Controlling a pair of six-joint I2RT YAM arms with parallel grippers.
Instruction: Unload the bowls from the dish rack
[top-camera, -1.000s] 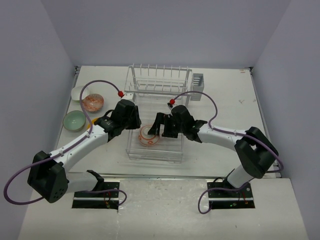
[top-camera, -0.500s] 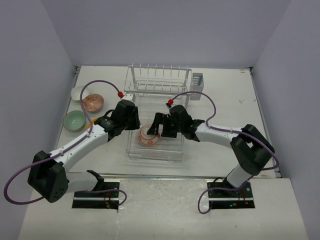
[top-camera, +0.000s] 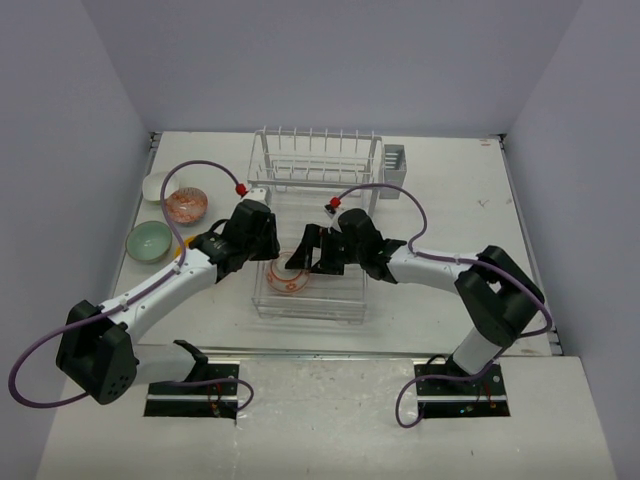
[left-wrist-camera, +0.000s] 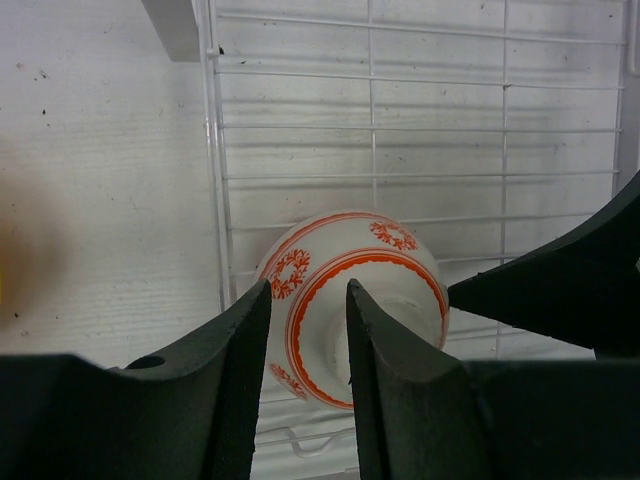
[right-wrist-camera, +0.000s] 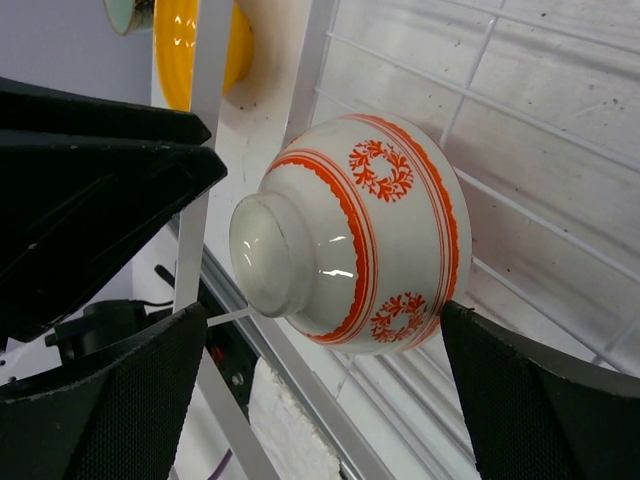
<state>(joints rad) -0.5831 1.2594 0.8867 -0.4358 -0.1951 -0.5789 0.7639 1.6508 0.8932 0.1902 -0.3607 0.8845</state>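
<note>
A white bowl with an orange-red pattern (top-camera: 289, 276) lies upside down on the flat lower tray (top-camera: 310, 305) of the white wire dish rack (top-camera: 318, 160). My right gripper (top-camera: 306, 256) is wide open around it; in the right wrist view the bowl (right-wrist-camera: 360, 235) sits between the fingers, its rim against the right finger (right-wrist-camera: 540, 400). My left gripper (top-camera: 272, 254) is just left of the bowl, its jaws a narrow gap apart. In the left wrist view the bowl (left-wrist-camera: 395, 265) lies just beyond the fingertips (left-wrist-camera: 250, 330).
On the table to the left stand a mint green bowl (top-camera: 148, 240), a reddish patterned bowl (top-camera: 185, 205) and a white-looking bowl (top-camera: 155, 185). An orange-yellow bowl (right-wrist-camera: 195, 40) lies under my left arm. A grey cutlery holder (top-camera: 396, 165) hangs on the rack's right side.
The patterned bowl has shifted slightly left. My right gripper has moved left around it. The left arm has barely moved.
</note>
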